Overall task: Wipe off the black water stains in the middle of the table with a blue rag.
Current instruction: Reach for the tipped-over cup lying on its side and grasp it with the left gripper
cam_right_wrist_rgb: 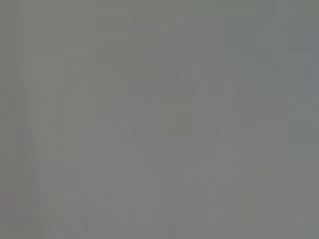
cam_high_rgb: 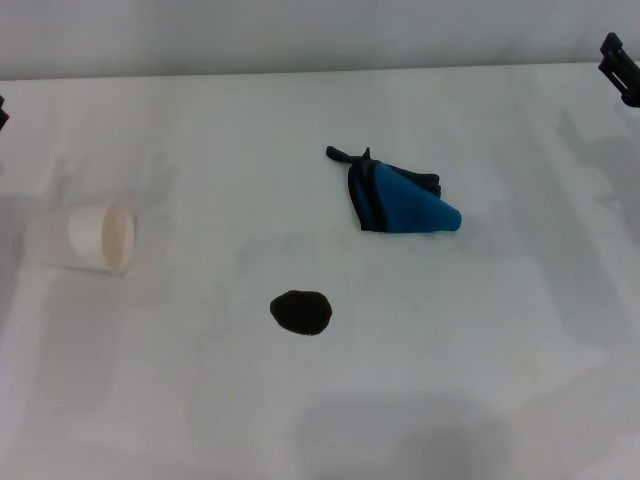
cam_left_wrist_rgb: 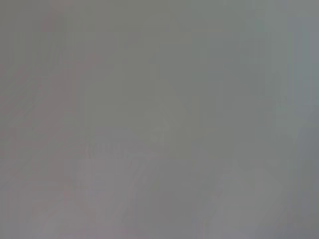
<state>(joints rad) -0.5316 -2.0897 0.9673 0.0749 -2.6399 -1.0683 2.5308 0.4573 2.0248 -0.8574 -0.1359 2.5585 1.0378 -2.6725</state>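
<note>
In the head view a small oval black water stain lies on the white table, a little in front of the middle. A crumpled blue rag with black edging lies beyond it to the right, apart from the stain. My right gripper shows only as a dark part at the far right edge, well away from the rag. My left gripper is a sliver at the far left edge. Both wrist views show only plain grey.
A white paper cup lies on its side at the left of the table, its mouth towards the right. The table's far edge meets a grey wall along the top.
</note>
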